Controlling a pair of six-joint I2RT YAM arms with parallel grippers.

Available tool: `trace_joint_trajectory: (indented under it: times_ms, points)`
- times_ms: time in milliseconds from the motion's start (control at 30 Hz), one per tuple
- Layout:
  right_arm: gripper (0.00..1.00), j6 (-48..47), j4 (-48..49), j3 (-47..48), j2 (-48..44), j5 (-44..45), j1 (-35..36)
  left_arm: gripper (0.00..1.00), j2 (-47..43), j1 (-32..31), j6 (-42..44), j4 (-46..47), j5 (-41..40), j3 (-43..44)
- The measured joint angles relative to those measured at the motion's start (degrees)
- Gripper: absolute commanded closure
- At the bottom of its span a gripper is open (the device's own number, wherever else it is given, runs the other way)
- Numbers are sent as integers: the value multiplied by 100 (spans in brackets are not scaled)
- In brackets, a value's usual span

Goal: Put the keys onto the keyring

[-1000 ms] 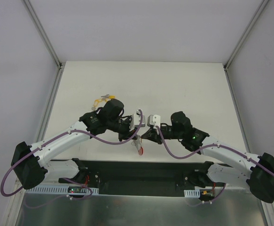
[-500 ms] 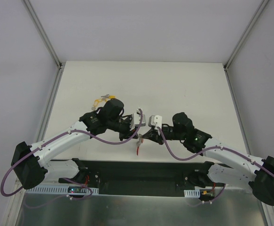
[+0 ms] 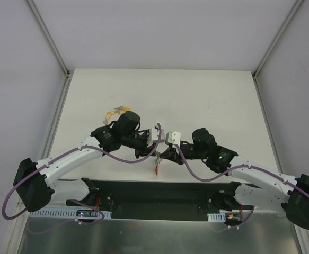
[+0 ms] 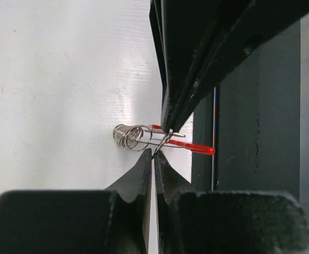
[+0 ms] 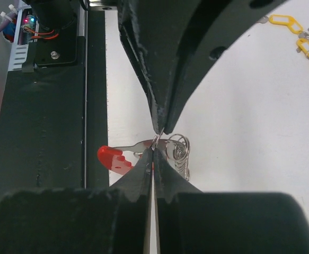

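Your right claw [image 5: 153, 149] has drifted out and back toward your left claw [image 4: 153, 154]. Both are closed, tips nearly touching, each pinching the ring [image 4: 130, 137] by its metal part, just above the tabletop's [image 3: 196, 95] near edge. The yellow-tagged keys [image 5: 297, 37] lie well apart, so nothing is threaded yet.

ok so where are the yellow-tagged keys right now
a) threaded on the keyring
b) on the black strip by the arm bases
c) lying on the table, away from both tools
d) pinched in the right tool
c: the yellow-tagged keys lie on the white table beyond the left arm, while the left tool and right tool are both shut on the keyring.
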Motion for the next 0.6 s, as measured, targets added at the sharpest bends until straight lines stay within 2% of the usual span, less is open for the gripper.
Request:
trace_joint_trajectory:
  times_ms: [433,600]
  points:
    - [98,59,-396,365,179,284,131,100,-11,13,-229,4,-160,0]
    - [81,236,-470,448,184,535,131,100,-55,13,-507,87,-400,0]
